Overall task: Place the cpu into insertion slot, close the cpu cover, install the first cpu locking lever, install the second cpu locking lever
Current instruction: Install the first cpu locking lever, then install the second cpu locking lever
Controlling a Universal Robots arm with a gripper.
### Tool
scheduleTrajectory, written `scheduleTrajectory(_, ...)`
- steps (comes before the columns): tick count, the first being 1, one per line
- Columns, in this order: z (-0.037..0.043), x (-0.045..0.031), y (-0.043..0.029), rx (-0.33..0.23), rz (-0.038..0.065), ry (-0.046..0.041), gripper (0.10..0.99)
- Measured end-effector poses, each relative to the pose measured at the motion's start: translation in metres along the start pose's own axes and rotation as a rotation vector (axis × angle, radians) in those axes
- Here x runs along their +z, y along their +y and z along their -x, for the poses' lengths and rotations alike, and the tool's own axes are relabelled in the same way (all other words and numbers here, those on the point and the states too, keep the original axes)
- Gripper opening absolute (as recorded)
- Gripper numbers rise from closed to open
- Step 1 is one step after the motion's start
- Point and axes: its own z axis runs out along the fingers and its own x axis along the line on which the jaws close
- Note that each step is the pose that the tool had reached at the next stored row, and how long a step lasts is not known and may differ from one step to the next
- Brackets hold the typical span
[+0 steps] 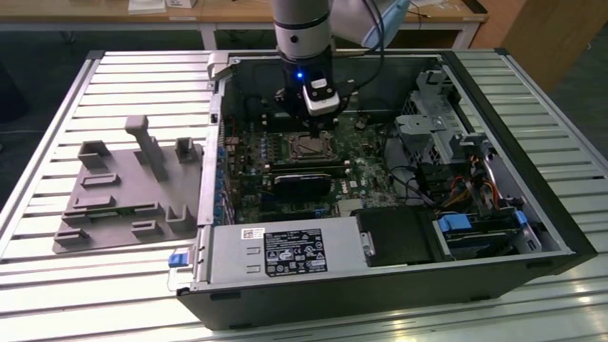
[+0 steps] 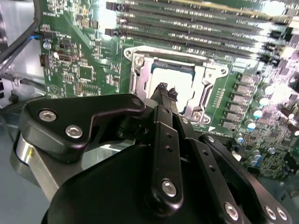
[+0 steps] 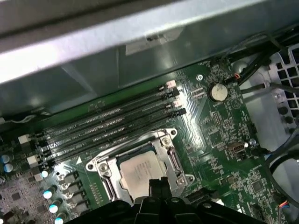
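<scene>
Since the chip [image 3: 140,170] lies flat in the socket [image 1: 312,146], with the cover frame [image 3: 174,161] down around it and the metal top showing through its window, we judge the first two steps done and the lever work in hand. We cannot tell from either wrist view whether a locking lever is latched.

The end effector [image 2: 167,91] hangs just above one edge of the chip, its fingers drawn almost together and gripping nothing. Lever work, in our judgement, calls for the narrow tips to bear on a lever at the frame's edge, never on the chip itself, and to push along the lever's arc.

Beside the socket run the long memory slots [image 3: 107,126], near enough to limit sideways travel. In the exterior view a black card [image 1: 302,182] sits next to the socket, on the side toward the power supply [image 1: 285,253], and loose cables [image 1: 465,192] lie toward the exterior view's right. The case [image 1: 399,299] walls hem in the arm. A grey fixture [image 1: 124,192] rests on the slatted surface [image 1: 57,285], well apart.
</scene>
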Motion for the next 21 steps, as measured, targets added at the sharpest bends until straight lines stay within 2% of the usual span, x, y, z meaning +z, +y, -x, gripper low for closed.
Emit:
scheduleTrajectory(6,0.0009,-0.0007,-0.0020,0.000,0.000,0.0004,0.102)
scheduleTrajectory(15,0.0031,-0.0135,-0.0014,0.000,0.000,0.0003,0.102)
scheduleTrajectory(21,0.0031,-0.0139,-0.0014,0.000,0.000,0.0003,0.102)
